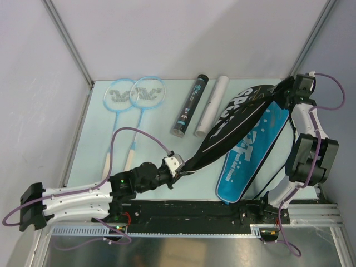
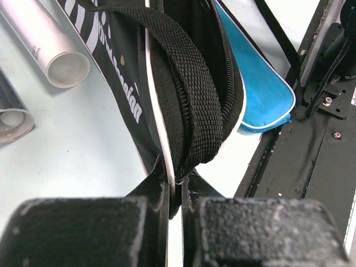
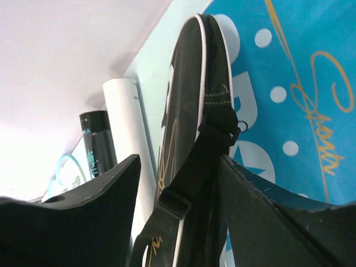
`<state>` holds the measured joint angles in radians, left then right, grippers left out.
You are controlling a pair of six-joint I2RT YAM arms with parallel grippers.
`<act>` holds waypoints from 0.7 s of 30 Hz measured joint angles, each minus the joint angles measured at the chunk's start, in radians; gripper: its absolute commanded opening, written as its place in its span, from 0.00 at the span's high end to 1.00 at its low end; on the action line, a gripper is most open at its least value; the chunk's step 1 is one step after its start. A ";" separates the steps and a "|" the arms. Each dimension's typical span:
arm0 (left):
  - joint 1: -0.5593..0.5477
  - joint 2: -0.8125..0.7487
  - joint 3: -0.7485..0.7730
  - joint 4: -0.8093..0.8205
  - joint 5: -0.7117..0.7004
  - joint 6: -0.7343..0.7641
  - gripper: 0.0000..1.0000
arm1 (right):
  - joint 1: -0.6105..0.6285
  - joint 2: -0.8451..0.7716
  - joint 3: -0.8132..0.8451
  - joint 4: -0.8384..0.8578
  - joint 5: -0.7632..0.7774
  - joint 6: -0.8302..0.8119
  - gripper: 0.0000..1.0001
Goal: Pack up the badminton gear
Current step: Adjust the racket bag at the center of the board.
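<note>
My left gripper [image 2: 175, 207] is pinching the narrow end of the one black bag [image 1: 239, 119], which stands on edge. My right gripper [image 3: 179, 161] is spread around the bag's head end at 1 o'clock. One blue bag [image 1: 251, 162] lies at 4 o'clock. One black tube [image 1: 190, 105] and one white tube [image 1: 211, 105] lie at 12, and two light-blue rackets [image 1: 149, 93] at 10.

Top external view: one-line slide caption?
Left gripper clamps narrow end of black racket-shaped SPORT bag; right gripper open astride its wide end.
</note>
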<state>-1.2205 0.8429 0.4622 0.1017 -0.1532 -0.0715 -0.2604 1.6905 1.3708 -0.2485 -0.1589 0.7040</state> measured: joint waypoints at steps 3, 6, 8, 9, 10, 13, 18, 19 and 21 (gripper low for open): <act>0.000 -0.001 0.000 0.000 0.002 0.000 1.00 | -0.001 0.014 0.000 0.060 -0.007 0.006 0.43; 0.000 -0.002 0.000 0.000 0.004 0.000 1.00 | -0.001 0.026 0.000 0.120 -0.018 0.011 0.52; 0.000 -0.002 0.000 0.000 0.004 0.000 1.00 | 0.002 0.034 0.000 0.159 -0.029 0.014 0.58; 0.000 -0.002 0.000 0.000 0.004 0.000 1.00 | 0.003 0.038 0.000 0.179 -0.035 0.011 0.60; 0.000 -0.002 0.000 0.000 0.005 0.000 1.00 | 0.004 0.040 0.000 0.194 -0.041 0.010 0.61; 0.000 -0.003 0.000 0.000 0.007 0.000 1.00 | 0.010 0.049 0.000 0.225 -0.060 0.000 0.62; 0.000 -0.010 0.000 -0.001 0.007 0.000 1.00 | 0.008 0.070 0.000 0.222 -0.101 -0.023 0.54; 0.000 -0.012 0.000 -0.002 0.007 0.000 1.00 | 0.004 0.074 0.000 0.212 -0.112 -0.029 0.52; 0.000 -0.015 0.000 -0.003 0.007 0.000 1.00 | -0.009 0.077 0.000 0.188 -0.131 -0.050 0.46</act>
<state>-1.2205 0.8276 0.4622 0.0982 -0.1463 -0.0719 -0.2695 1.7676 1.3708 -0.0605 -0.2901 0.6537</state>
